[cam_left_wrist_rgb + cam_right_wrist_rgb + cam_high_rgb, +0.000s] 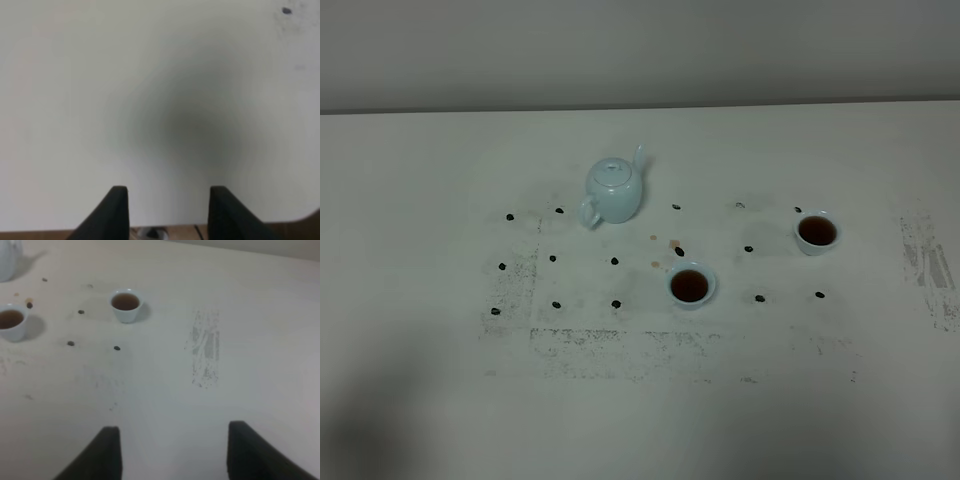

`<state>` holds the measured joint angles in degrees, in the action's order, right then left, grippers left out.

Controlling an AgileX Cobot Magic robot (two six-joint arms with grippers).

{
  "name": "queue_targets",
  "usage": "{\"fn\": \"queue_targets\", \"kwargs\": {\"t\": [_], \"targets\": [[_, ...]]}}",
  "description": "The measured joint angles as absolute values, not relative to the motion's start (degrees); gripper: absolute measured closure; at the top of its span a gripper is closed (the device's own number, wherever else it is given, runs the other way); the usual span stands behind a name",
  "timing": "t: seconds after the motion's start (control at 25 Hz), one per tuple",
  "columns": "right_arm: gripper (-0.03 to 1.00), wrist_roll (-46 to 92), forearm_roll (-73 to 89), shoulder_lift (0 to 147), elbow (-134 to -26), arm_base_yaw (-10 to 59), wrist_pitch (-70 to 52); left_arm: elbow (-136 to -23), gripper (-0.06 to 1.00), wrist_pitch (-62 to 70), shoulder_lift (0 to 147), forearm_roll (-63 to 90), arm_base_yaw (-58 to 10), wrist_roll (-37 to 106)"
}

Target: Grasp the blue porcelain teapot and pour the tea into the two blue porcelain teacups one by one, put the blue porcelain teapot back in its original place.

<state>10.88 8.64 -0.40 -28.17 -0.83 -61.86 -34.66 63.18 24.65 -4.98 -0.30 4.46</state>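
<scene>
Both cups [689, 286] [816, 232] hold tea, the teapot [613, 190] stands free; both grippers [167, 212] [172, 452] gape empty, so nothing remains

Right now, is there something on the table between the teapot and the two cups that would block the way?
Nothing visible blocks it. Between the teapot and the near cup and far cup lie only small dark marks flat on the table. Both cups already hold tea.
</scene>
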Motion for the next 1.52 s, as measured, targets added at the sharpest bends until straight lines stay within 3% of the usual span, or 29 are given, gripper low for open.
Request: {"fn": "queue_targets", "kwargs": {"t": [1.12,1.52], "targets": [[0.51,10.9,8.6,-0.4,-28.2,-0.8,-61.9,-29.1,0.58,60.0,0.7,2.1,-0.3,9.5],[0.51,10.9,8.6,-0.4,-28.2,-0.8,-61.9,-29.1,0.58,60.0,-0.3,2.1,-0.3,9.6]]}}
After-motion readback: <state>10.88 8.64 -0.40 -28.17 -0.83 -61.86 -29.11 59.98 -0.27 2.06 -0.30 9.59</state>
